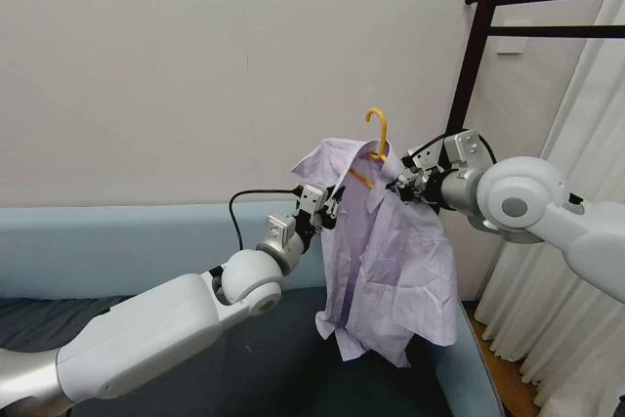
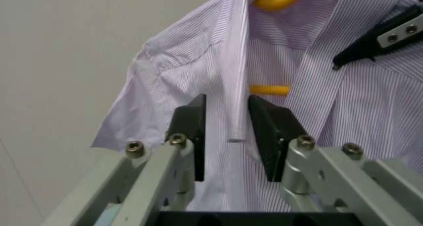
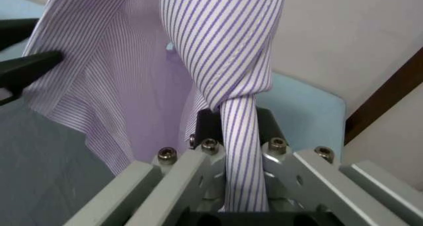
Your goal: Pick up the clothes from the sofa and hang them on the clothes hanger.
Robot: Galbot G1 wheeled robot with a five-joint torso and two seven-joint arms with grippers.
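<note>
here the right gripper [image 1: 399, 183] clamps the shirt [image 1: 391, 261], left gripper [image 1: 332, 204] apart, dark wooden rack [image 1: 474, 56] behind.

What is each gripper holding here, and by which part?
Right gripper clamps a bunched fold of the shirt. Left gripper is open around its front edge, gripping nothing.

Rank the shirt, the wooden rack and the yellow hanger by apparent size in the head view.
1. the shirt, largest by far.
2. the wooden rack: thin bars, cut off at the picture's edge and farther away, so unsure.
3. the yellow hanger, smallest, mostly under the shirt.
</note>
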